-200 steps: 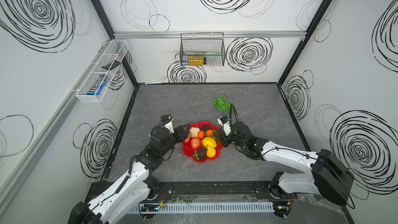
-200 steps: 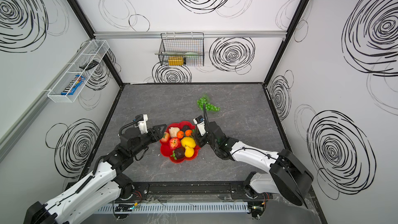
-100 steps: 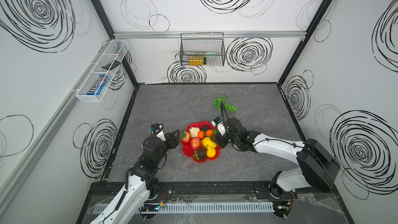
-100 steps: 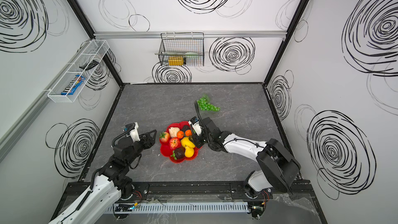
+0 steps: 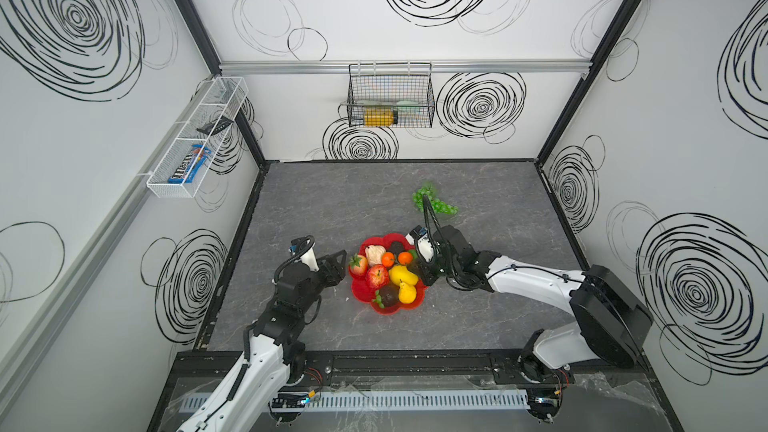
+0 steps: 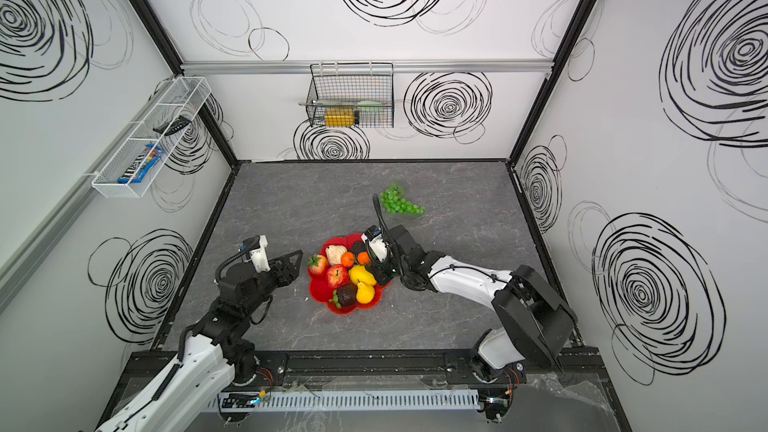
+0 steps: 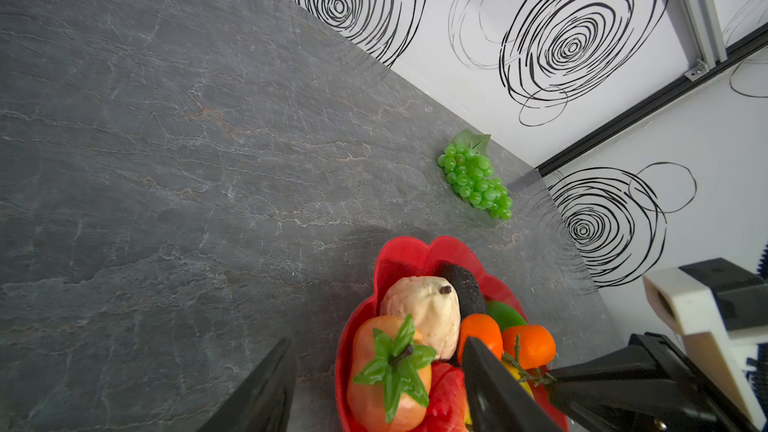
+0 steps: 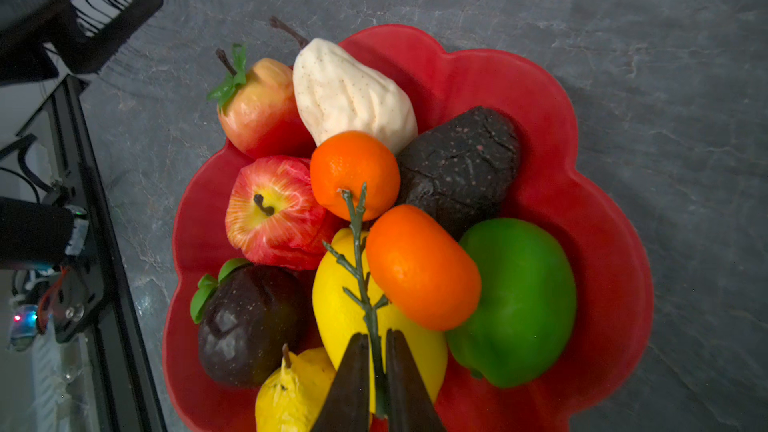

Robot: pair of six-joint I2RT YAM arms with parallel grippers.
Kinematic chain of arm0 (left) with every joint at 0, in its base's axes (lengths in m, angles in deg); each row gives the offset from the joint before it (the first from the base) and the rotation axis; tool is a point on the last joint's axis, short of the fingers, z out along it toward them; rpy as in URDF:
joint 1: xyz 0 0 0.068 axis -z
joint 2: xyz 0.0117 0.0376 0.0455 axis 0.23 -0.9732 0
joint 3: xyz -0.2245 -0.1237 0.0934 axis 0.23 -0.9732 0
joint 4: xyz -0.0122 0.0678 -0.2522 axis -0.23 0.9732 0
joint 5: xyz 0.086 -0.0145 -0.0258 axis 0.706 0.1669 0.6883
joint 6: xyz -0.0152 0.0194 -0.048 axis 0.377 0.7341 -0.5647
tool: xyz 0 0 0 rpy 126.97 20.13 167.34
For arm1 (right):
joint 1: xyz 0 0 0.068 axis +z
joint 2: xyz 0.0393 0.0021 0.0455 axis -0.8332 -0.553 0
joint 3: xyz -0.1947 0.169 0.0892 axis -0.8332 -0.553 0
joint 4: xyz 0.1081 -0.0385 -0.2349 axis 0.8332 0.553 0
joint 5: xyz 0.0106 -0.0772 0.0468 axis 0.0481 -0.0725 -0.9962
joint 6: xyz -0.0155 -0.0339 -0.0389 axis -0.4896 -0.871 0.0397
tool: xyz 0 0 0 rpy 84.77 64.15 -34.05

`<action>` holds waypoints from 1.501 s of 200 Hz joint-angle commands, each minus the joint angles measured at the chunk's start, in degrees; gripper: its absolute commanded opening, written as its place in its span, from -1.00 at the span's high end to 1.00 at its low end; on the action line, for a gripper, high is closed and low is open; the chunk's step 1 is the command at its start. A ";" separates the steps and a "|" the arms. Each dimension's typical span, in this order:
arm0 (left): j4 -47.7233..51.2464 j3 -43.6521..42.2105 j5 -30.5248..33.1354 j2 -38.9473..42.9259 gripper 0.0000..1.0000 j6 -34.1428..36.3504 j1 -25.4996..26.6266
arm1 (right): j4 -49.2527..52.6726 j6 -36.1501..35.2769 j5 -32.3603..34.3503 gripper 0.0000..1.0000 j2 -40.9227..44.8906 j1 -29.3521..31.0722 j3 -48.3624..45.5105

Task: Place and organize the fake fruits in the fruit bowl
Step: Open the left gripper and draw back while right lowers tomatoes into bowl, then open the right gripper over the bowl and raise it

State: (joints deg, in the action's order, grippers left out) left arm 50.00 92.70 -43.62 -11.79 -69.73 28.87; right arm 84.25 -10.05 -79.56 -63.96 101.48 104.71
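The red scalloped fruit bowl (image 5: 360, 290) (image 8: 540, 89) holds an orange-red fruit with green leaves, a cream lumpy piece (image 5: 375, 254), an apple (image 5: 377, 276), a lemon (image 5: 402, 274), a pear (image 5: 407, 292), two oranges (image 8: 353, 172), a green fruit and dark avocados (image 8: 461, 164). My right gripper (image 8: 377, 336) (image 5: 417, 274) is over the bowl's right side, shut on a thin bare green stem (image 8: 357, 251) above the lemon. My left gripper (image 5: 338, 261) (image 7: 376, 340) stands open just left of the bowl, holding nothing. Green grapes (image 5: 434, 203) (image 7: 473, 178) lie on the table behind the bowl.
A black wire basket (image 5: 390, 95) with a yellow bottle hangs on the back wall. A white mesh tray (image 5: 195, 139) is fixed to the left wall. Grey tabletop (image 5: 332, 201) spreads around the bowl, bounded by a black frame rail at the front.
My left gripper drew back from the bowl's left rim, leaving the orange-red fruit there. My right gripper moved in over the bowl and closed on the green stem.
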 commanded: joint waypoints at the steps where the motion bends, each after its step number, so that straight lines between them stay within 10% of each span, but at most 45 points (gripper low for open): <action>1: -3.44 -0.68 -0.77 -0.14 -0.35 0.69 -0.64 | 1.51 1.31 -1.67 1.00 0.42 -0.31 2.05; 125: -3.60 -1.42 -1.62 1.23 -0.35 0.51 -1.42 | 5.32 7.14 -14.13 1.00 -2.37 -9.32 10.38; 300: -4.59 -1.84 -2.80 0.35 -0.38 0.34 -2.47 | 4.85 14.04 -14.73 0.87 -15.79 -9.99 17.14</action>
State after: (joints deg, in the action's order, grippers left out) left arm 48.58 91.22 -45.61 -11.26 -69.75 27.06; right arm 89.65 3.07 -94.33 -79.04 91.73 120.06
